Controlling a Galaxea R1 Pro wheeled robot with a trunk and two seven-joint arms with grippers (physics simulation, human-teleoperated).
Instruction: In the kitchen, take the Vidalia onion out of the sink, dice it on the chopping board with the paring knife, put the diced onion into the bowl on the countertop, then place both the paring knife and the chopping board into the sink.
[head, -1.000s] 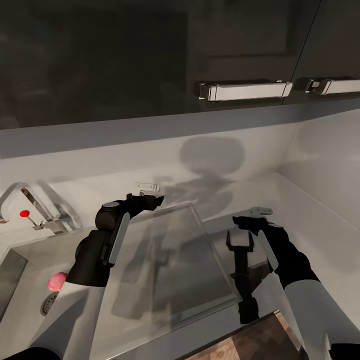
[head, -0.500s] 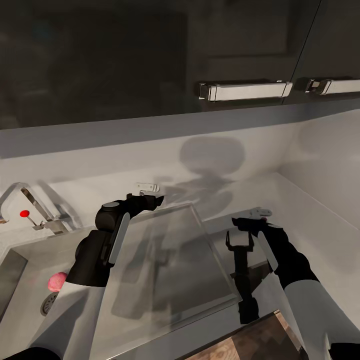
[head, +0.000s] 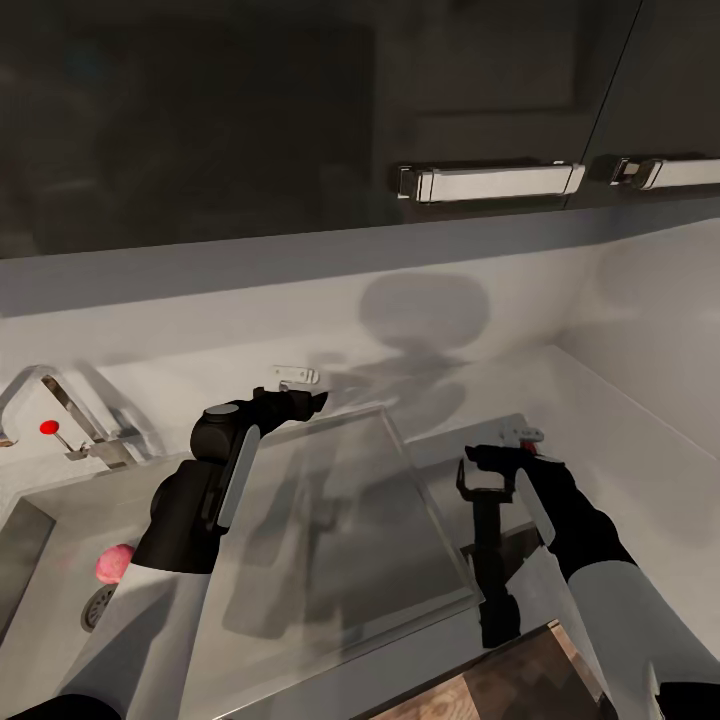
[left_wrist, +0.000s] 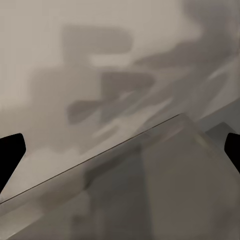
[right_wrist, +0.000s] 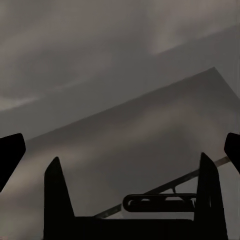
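The pinkish-red onion (head: 114, 563) lies in the sink's basin (head: 55, 625) near the round drain (head: 97, 606), half hidden by my left arm. The flat steel drainboard (head: 330, 520) stretches between my two arms. My left gripper (head: 298, 378) hangs open over the drainboard's far edge by the wall, far from the onion; its dark fingertips (left_wrist: 11, 150) stand wide apart. My right gripper (head: 520, 435) is open over the grey countertop (head: 610, 440), nothing between its fingers (right_wrist: 11, 150). The paring knife and the bowl are out of view.
The tap (head: 60, 400) with its red knob (head: 47, 427) stands behind the basin. The black forked shadow or reflection of my right gripper lies just below it, seen close up (right_wrist: 132, 210). A brown wood-grained surface (head: 500, 690) sits at the near edge. Dark wall cabinets (head: 490, 180) hang overhead.
My right gripper has dropped a little and come nearer to me, towards its own black forked shadow or reflection. The left arm and the onion have not moved.
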